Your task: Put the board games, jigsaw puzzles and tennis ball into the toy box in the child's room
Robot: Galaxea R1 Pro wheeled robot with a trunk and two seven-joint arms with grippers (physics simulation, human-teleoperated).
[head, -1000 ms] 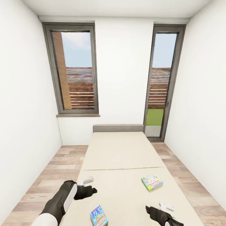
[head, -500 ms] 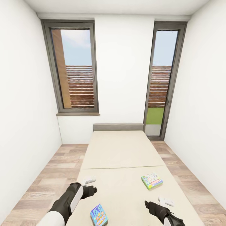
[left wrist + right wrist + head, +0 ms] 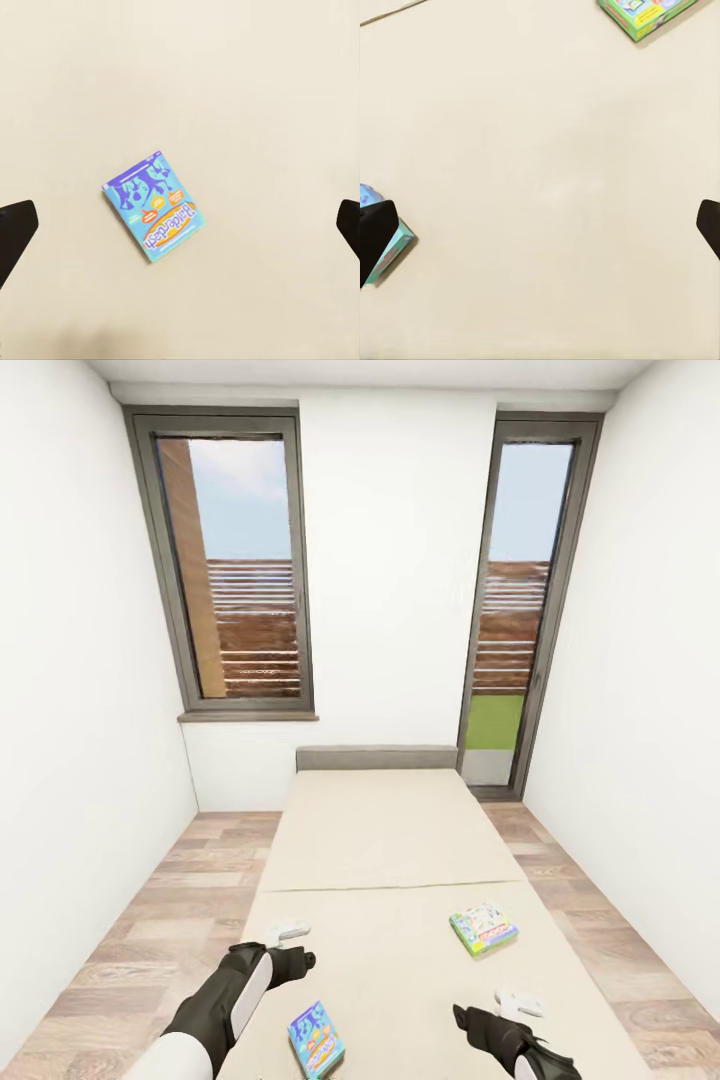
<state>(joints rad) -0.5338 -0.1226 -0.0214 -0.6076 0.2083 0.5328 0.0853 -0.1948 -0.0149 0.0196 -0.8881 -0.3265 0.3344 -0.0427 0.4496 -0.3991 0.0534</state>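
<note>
Both tools are spread wide over the bed (image 3: 385, 830), holding nothing. The left tool (image 3: 288, 932) hangs above the blue board game (image 3: 152, 205) near the foot; the green-white-red one (image 3: 483, 928) lies ahead of the right tool (image 3: 520, 1003), probably flat.

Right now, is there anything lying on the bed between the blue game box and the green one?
No. In the head view, only bare beige mattress lies between the blue game box and the green game box.
</note>
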